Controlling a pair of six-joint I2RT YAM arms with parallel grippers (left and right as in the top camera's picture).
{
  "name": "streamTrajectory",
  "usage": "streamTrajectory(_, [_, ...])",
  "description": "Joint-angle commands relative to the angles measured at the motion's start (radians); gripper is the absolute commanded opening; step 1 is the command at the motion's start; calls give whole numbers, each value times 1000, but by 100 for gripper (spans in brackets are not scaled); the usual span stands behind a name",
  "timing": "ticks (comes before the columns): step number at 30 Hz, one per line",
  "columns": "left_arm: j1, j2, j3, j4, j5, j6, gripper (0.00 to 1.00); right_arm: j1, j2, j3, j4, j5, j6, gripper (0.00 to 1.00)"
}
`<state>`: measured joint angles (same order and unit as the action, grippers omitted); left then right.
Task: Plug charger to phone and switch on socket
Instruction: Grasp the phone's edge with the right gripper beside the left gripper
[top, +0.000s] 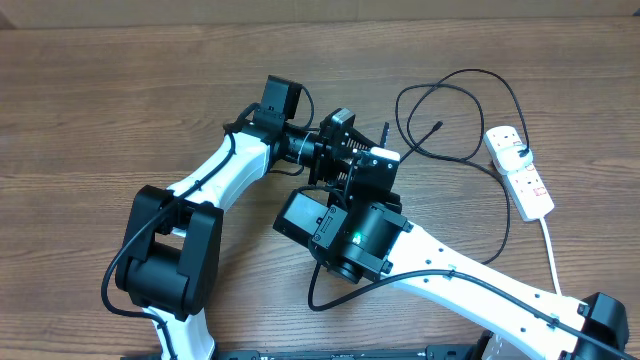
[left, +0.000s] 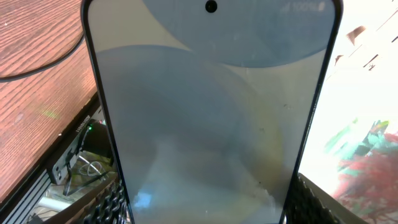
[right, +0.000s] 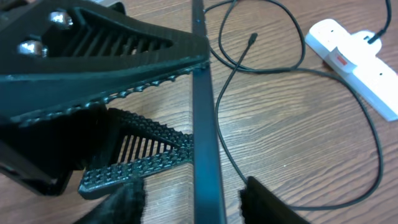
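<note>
Black charger tip (right: 252, 38) lies loose; left claw (top: 350, 150) clamps phone (left: 211, 124), right claw (right: 196, 202) straddles it, ungripped. Plugging and socket (top: 520, 172) are left for me.

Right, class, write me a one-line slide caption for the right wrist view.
Edge-on phone between open fingers of the right gripper; charger tip loose on the table, socket behind.

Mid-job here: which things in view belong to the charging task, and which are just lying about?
For the job: phone; charger cable, its connector tip lying free on the wood; socket strip.
Just lying about: electronics and wires beyond the table edge; the strip's white cord and the wooden table.
</note>
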<state>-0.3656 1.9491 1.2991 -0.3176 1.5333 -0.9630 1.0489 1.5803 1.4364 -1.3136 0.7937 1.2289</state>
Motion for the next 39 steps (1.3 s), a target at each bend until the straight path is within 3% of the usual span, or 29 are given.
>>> streamTrajectory(1, [6, 5, 27, 5, 34, -3, 46, 6, 0, -13, 10, 24, 13, 41])
streamTrajectory(15, [6, 5, 28, 5, 35, -7, 46, 6, 0, -13, 34, 61, 13, 6])
streamTrajectory(21, [6, 5, 27, 5, 35, -7, 47, 6, 0, -13, 34, 58, 13, 4])
streamTrajectory(26, [6, 5, 27, 5, 35, -11, 61, 6, -2, -11, 34, 34, 13, 4])
streamTrajectory(31, [8, 5, 27, 6, 35, -39, 100, 5, -2, 0, 34, -2, 13, 4])
streamTrajectory(39, [73, 5, 28, 113, -27, -125, 100, -24, -14, 47, 33, -21, 13, 4])
